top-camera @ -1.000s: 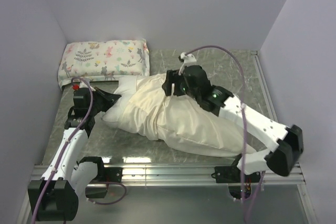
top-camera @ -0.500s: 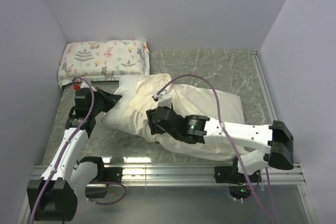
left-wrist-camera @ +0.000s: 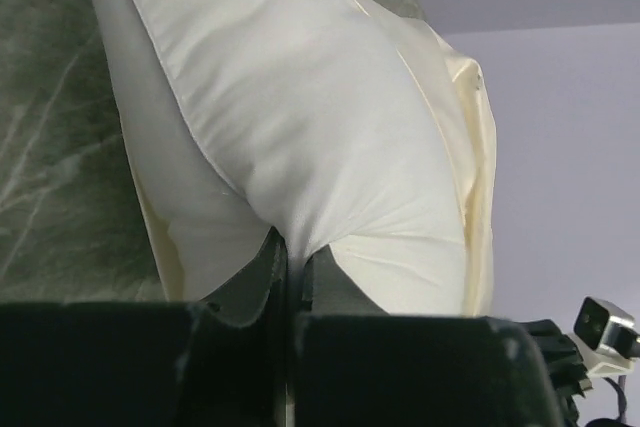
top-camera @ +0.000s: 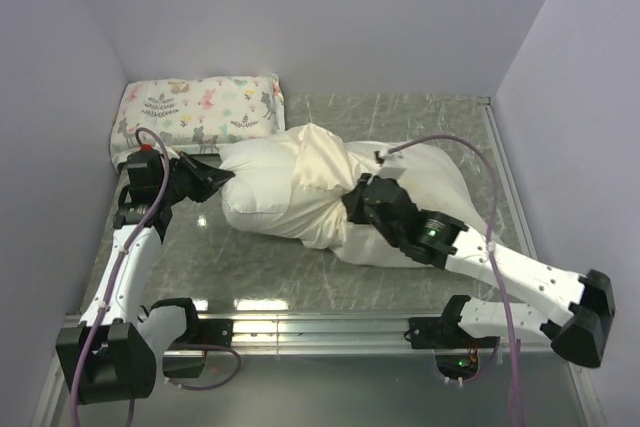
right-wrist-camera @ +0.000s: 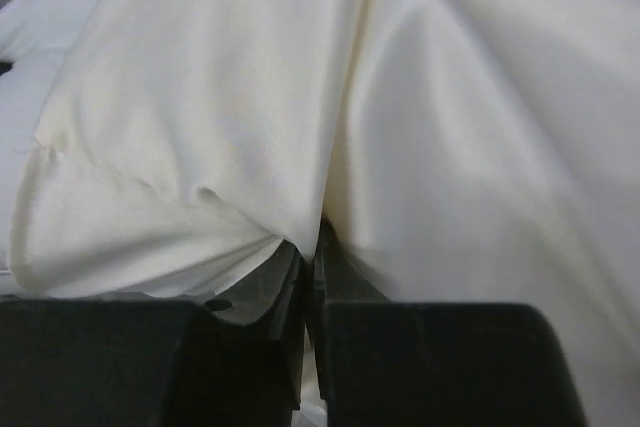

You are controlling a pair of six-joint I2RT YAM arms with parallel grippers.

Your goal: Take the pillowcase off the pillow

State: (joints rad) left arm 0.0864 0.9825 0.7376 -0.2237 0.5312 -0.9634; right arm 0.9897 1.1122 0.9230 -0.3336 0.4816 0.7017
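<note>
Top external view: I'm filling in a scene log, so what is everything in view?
plump white pillow: one, white, mid-table, left end bare
limp cream fabric pillowcase: one, cream, bunched over the pillow's right part
floral-and-animal printed pillow: one, pastel, far left corner
grey-green marbled table: one, beneath everything
purple cables: two, one along each arm
left gripper: one, black, shut on the pillow's left end
right gripper: one, black, shut on the pillowcase

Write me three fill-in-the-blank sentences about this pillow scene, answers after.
The left gripper pinches the bare white pillow with jaws ____.
The right gripper is shut on the pillowcase, which in the top view covers the pillow's ____ end.
The printed pillow lies in the table's far ____ corner.
Missing: shut; right; left.
</note>
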